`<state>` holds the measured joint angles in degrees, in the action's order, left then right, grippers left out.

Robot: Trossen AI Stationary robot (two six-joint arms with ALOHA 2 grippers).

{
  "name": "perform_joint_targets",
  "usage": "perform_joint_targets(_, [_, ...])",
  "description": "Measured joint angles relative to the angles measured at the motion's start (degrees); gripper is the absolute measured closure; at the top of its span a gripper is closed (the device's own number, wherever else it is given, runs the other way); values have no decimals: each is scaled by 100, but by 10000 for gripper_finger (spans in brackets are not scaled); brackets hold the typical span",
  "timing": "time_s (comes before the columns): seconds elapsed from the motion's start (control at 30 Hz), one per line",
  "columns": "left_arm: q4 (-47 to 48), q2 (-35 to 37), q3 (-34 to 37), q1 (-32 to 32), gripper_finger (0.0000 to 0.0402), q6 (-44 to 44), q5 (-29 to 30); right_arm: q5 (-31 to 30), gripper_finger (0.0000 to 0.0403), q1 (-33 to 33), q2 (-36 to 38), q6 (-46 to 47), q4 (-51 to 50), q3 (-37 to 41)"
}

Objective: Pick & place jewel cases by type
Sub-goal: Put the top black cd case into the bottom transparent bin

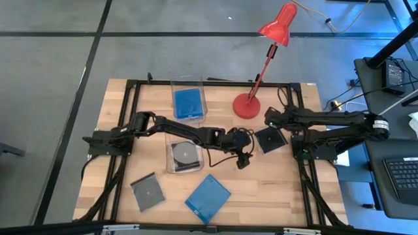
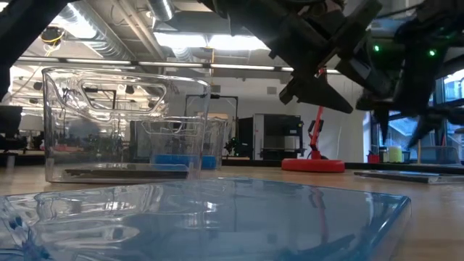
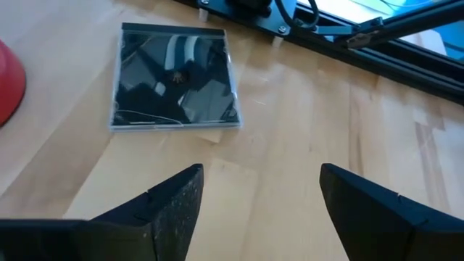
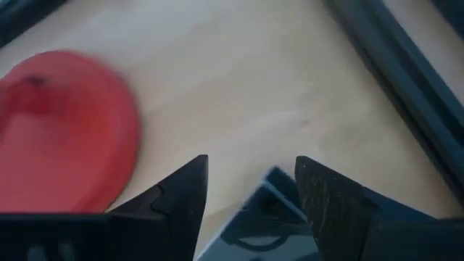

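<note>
You see the left gripper [image 1: 243, 158] extended over bench [image 1: 274, 189] centre, fingers [image 3: 177, 203] spread apart, nothing betw. them; it hangs well above the wood, w/ a dark jewel case [image 3: 176, 77] lying flat ahead of it. Same dark jewel case [image 1: 270, 139] sits right of centre in the high view, near the red lamp base [image 1: 248, 106]. Right gripper [image 1: 270, 119] is positioned at that case's far edge, beside the lamp base; its fingers [image 4: 177, 196] are spread, w/ a corner of the case [image 4: 264, 210] visible betw. them, contact cannot be told. Other cases: one blue case [image 1: 187, 103] lies inside the far clear bin [image 1: 174, 85]; one grey case w/ disc [image 1: 185, 155] lies inside the near clear bin [image 1: 168, 163], partly under the left arm. On the bare bench, near edge: a grey case [image 1: 147, 192] to the left, a blue case [image 1: 208, 198] just right of it, apart, both flat. Low view shows the blue case [image 2: 217, 217] close to the lens, bins [image 2: 116, 123] behind.
</note>
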<state>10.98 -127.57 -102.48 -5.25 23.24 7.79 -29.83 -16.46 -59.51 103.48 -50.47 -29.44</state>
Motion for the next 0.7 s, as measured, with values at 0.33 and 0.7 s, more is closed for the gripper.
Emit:
perform_joint_targets(0.33, [288, -33, -7, -73, 130, -26, 29, 727, 192, -202, -50, 452, 702, 842])
perform_joint_targets(0.7, [1376, -42, -7, -71, 130, 243, 442, 877, 192, -78, -57, 579, 1131, 953])
